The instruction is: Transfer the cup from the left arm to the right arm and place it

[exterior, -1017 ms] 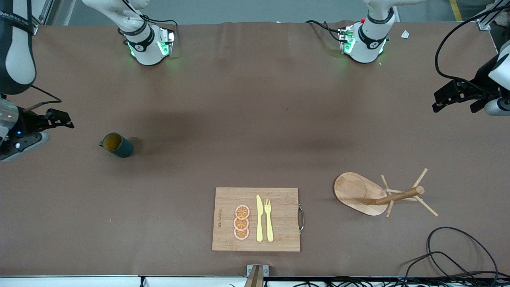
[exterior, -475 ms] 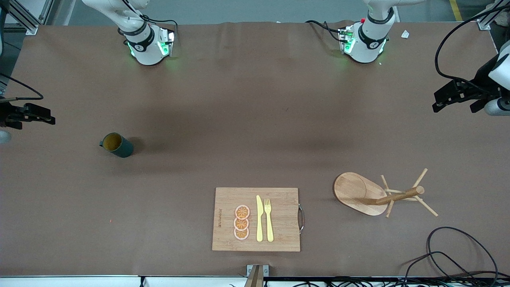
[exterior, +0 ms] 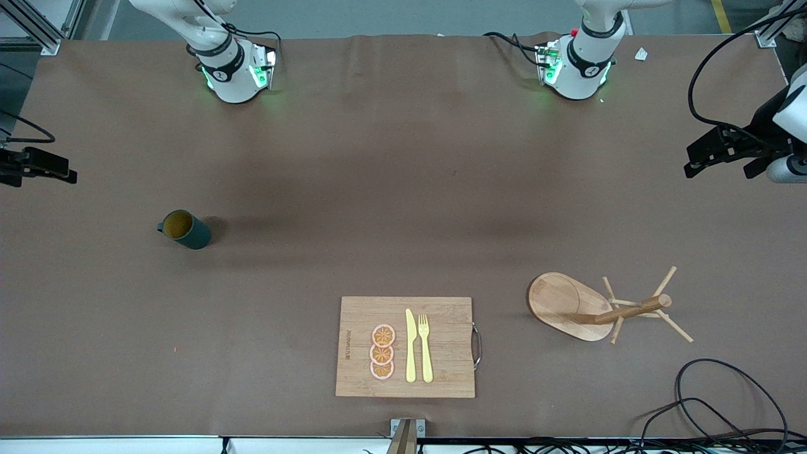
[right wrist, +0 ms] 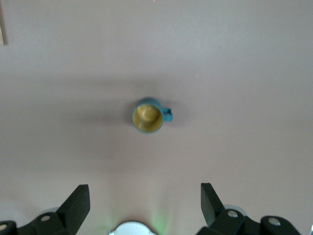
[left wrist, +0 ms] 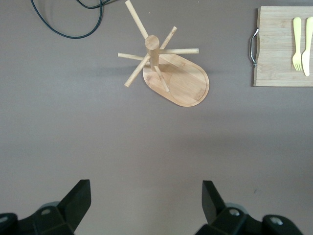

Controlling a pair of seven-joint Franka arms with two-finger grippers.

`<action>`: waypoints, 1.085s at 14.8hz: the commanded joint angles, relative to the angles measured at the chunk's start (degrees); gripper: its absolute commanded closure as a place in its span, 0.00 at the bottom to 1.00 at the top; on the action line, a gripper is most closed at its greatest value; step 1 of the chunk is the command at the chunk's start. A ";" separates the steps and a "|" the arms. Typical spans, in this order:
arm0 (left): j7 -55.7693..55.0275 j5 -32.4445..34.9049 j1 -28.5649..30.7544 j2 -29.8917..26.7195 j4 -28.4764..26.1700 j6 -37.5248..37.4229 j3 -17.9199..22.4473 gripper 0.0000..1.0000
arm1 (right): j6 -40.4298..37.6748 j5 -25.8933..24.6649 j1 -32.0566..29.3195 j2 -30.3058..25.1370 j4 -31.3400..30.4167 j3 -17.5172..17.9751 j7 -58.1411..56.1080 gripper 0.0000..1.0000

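The cup [exterior: 184, 229], a dark teal mug with a tan inside, stands upright on the brown table toward the right arm's end. It also shows from above in the right wrist view, cup [right wrist: 147, 116], with its handle to one side. My right gripper [exterior: 53, 169] hangs open and empty in the air at the table's end, apart from the cup; its fingertips [right wrist: 80, 196] frame bare table. My left gripper [exterior: 693, 161] waits open and empty over the left arm's end of the table, and its gripper [left wrist: 146, 193] holds nothing.
A wooden cutting board [exterior: 441, 347] with three orange slices [exterior: 382, 352], a yellow knife [exterior: 410, 347] and fork [exterior: 425, 347] lies near the front edge. A wooden mug tree [exterior: 592, 309] stands toward the left arm's end. Black cables [exterior: 725, 397] coil by that near corner.
The right arm has drawn back from the cup toward the table's end and risen; its forearm has left the front view. The left arm and the cup have not moved.
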 commanded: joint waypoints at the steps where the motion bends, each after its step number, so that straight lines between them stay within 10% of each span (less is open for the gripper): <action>1: 0.39 0.84 0.19 0.67 1.60 -1.21 -0.19 0.00 | -1.26 0.04 0.24 -0.57 0.34 0.04 0.79 0.00; 16: 0.39 0.84 0.28 0.67 1.60 -1.21 -0.19 0.00 | 1.11 -0.93 2.71 -10.22 -8.35 -0.05 5.89 0.00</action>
